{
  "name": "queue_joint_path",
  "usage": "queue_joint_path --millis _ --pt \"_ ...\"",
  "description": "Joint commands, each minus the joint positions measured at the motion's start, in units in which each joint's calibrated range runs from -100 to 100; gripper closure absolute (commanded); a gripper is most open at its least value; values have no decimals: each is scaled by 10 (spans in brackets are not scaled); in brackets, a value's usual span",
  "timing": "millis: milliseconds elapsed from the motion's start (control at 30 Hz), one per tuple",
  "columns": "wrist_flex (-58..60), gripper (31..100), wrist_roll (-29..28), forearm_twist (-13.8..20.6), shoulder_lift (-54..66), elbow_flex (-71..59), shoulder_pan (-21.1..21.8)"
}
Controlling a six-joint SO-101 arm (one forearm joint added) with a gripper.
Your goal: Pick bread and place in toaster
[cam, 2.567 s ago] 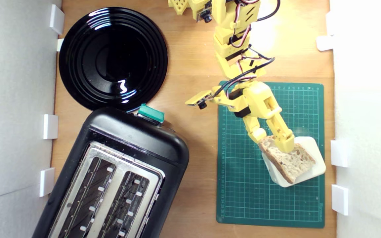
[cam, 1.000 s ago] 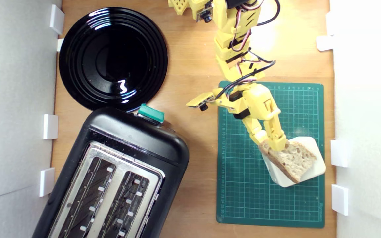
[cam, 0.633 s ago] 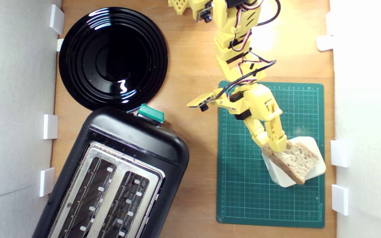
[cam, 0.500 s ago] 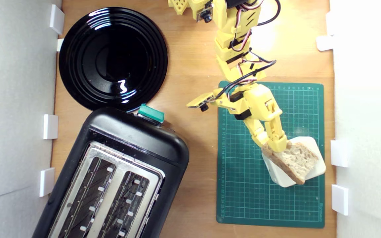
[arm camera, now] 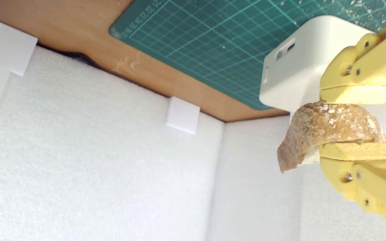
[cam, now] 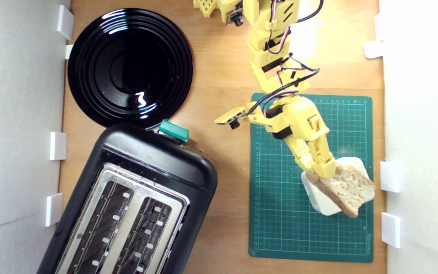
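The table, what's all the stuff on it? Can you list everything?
bread: 1, tan with brown crust, pinched in the claw above the white box
toaster: 1, black with silver top, lower part of the exterior view's left
lever knob: 1, green, on toaster's end near the plate
plate: 1, glossy black, beyond the toaster
cutting mat: 1, green, exterior view's right
box: 1, white, on the mat
clips: several, white, along the foam walls
claw: 1, yellow, shut on the bread

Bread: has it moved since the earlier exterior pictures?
Yes. The bread, clamped in the gripper, has shifted toward the exterior view's right, now overhanging the white box on that side.
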State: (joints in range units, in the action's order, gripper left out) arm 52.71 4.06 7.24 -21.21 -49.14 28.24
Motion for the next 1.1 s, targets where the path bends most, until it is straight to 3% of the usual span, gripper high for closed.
queue_joint_path --millis 0,133,567,1067 --pt "-2 717 -1 -2 62 10 0" --pt "-25 717 1 -6 89 10 0" --pt "-272 717 3 -4 295 12 -6" --pt "-511 717 20 0 578 19 -52"
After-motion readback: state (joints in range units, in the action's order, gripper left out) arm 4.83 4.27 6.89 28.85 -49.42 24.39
